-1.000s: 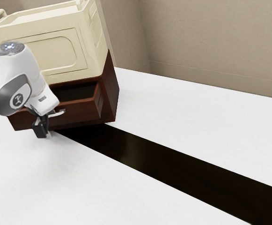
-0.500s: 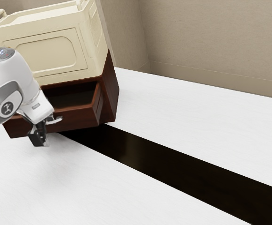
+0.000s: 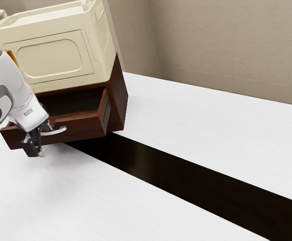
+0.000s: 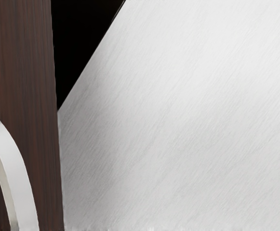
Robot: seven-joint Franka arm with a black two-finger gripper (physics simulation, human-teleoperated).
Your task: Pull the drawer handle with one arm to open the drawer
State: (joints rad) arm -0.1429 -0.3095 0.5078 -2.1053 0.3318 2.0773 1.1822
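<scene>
- and the drawer (image 3: 85,126) is out, standing well open at nine o'clock in the exterior view, its dark inside on show below the cream box (image 3: 50,59)!
- the main job looks done, i'd say; what's left is perhaps a little more pull, then letting go or backing off.
- here's the tool (image 3: 35,148), low by the drawer front, with the curved handle (image 3: 58,132) at its two o'clock, right beside it.
- apart, together or clamped on the handle? can't tell, and contact is unclear too.
</scene>
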